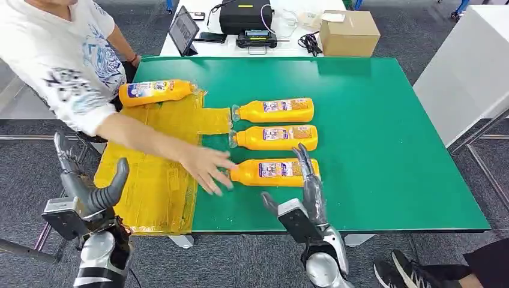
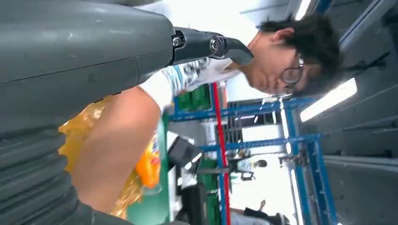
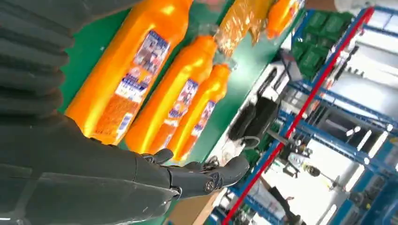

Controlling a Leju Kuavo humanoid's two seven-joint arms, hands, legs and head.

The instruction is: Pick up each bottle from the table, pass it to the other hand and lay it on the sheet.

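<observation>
Bottles lie in a row on the green bench (image 1: 390,150), the nearest bottle (image 1: 270,172) beside the released right hand (image 1: 306,186) for grasping, while the left hand (image 1: 90,186) waits empty by the sheet (image 1: 153,192).

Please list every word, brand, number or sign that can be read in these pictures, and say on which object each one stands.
No text can be read.
Bottle labels: print too small and blurred, also in the right wrist view.
Bottle on the sheet: label blurred.
Person's shirt: a blue graphic, no legible words.
Cardboard box: white sticker, unreadable.
</observation>
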